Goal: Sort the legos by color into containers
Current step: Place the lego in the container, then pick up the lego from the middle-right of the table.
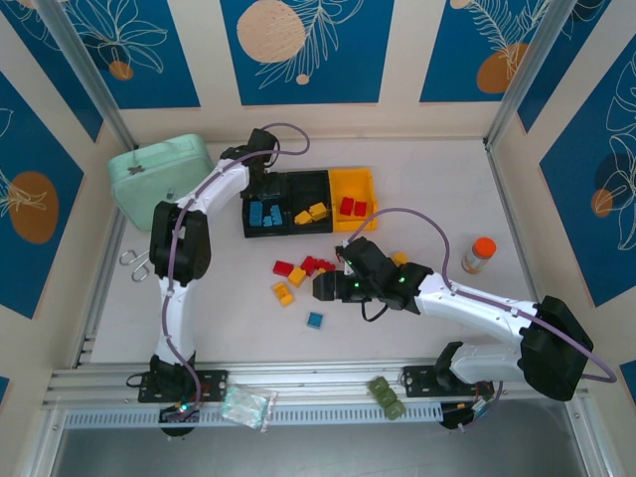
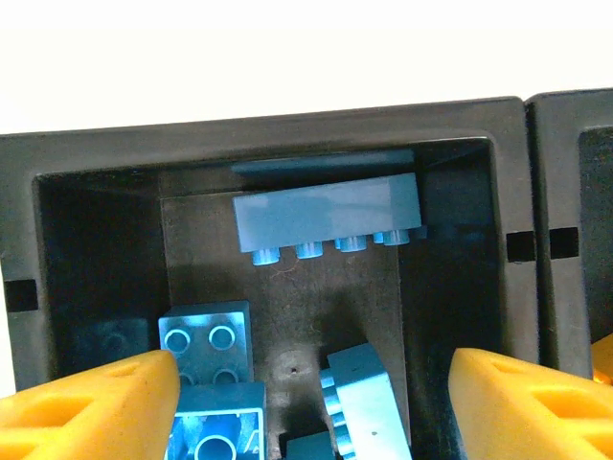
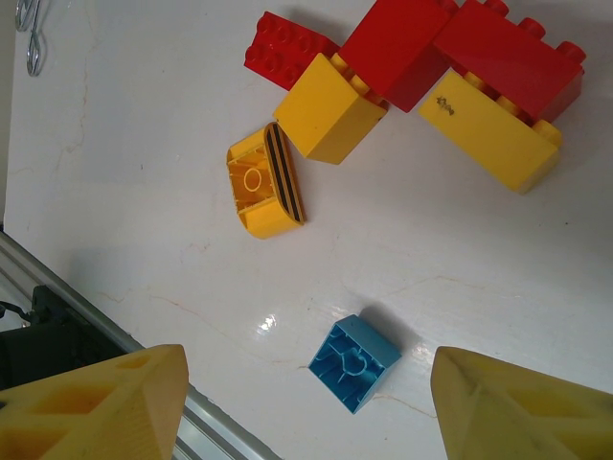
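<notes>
Mid-frame, several small red & yellow plastic studded bricks (image 1: 296,276) plus one blue brick (image 3: 352,364) are left loose; rest are binned by colour. L gripper (image 2: 316,402) is spread empty over black plastic bin (image 2: 287,129) w/ blues; R gripper (image 3: 306,383), spread too, above blue brick.

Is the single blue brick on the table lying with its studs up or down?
Studs down: the blue brick is turned over, and its hollow underside faces up toward the right wrist camera.

- Left arm (image 1: 176,318): white links, black joint housings, a grey-purple cable (image 1: 288,126) running alongside.
- Right arm (image 1: 477,306): same white-and-black build, small green lights (image 1: 400,279) on its black wrist.
- Fingers (image 2: 86,402): orange-yellow wedges with hollow cut-outs.
</notes>
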Available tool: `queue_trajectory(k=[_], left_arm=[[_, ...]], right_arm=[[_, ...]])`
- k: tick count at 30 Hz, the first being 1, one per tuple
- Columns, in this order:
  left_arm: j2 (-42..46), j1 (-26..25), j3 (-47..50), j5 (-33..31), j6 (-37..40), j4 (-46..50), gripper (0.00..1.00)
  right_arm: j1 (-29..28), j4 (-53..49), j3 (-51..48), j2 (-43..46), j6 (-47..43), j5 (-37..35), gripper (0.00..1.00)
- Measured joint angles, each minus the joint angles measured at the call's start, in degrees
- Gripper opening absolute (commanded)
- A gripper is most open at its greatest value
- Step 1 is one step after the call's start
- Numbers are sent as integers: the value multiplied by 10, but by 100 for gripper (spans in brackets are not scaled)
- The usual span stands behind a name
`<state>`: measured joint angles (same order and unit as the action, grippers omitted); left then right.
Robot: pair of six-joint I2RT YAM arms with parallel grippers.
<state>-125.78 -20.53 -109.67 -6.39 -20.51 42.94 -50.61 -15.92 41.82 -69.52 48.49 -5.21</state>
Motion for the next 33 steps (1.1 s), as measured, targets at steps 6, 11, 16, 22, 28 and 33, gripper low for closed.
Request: queue_trajectory(k=[6,11,16,22,28,33], left_arm=[[28,-2,12,15,-1,0,72],[123,-10,83,47,-2,-9,73],[255,-26,220,94,-6,-47,73],[373,-67,396,161,-16,-96,73],[467,-114,532,214,-50,-141,73],[520,-152,597,229,-88,-181,74]], right_arm=[[2,-3,0,1,0,-7,68],[25,-37,4,7,0,-16,68],[65,-96,23,7,0,-42,68],[156,-165,28,11,-2,-72,68],[270,-223,47,9,-29,-83,68],[335,-234,75,-20,-62,-83,69]])
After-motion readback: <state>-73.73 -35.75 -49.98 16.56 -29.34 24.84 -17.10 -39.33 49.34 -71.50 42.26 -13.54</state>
